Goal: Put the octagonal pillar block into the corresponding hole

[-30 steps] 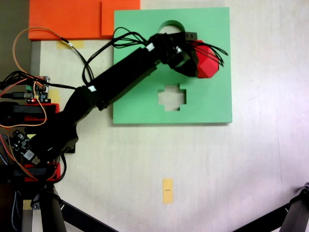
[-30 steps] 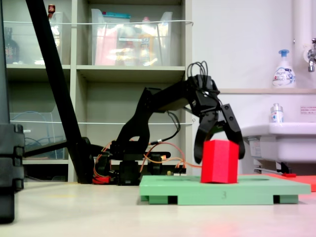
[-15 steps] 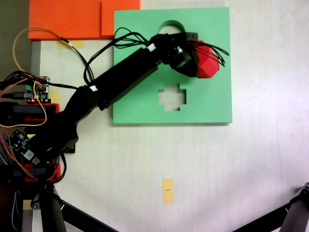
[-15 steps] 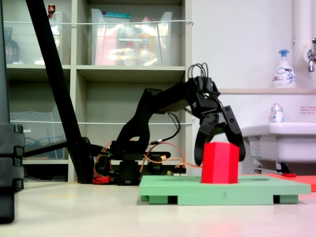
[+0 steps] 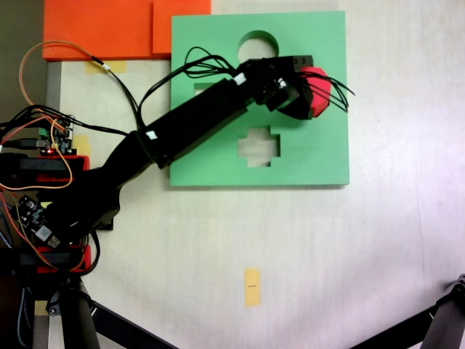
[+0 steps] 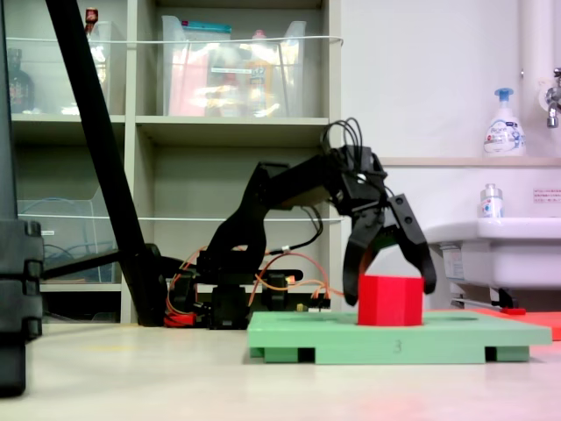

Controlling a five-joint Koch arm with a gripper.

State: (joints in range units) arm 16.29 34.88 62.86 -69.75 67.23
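Note:
The red octagonal pillar block (image 5: 322,91) stands at the right of the green foam board (image 5: 320,156). From the side, the block (image 6: 390,303) sits low, its bottom sunk below the board's top (image 6: 456,331). The corresponding hole is hidden under the block and the gripper. My gripper (image 6: 391,296) hangs over the block with its jaws spread, one tip on each side of it and a small gap at the right tip. From above, the gripper (image 5: 305,87) covers the block's left part.
The board also has a round cutout (image 5: 258,45) and a cross-shaped cutout (image 5: 259,145). Orange foam sheets (image 5: 109,29) lie at the upper left. The arm's base and wiring (image 5: 43,167) sit at the left edge, and a yellow tape mark (image 5: 252,286) is on the table.
The block has dropped lower into the board and shifted slightly right in the top-down view. The gripper came down less than the block did and still straddles it.

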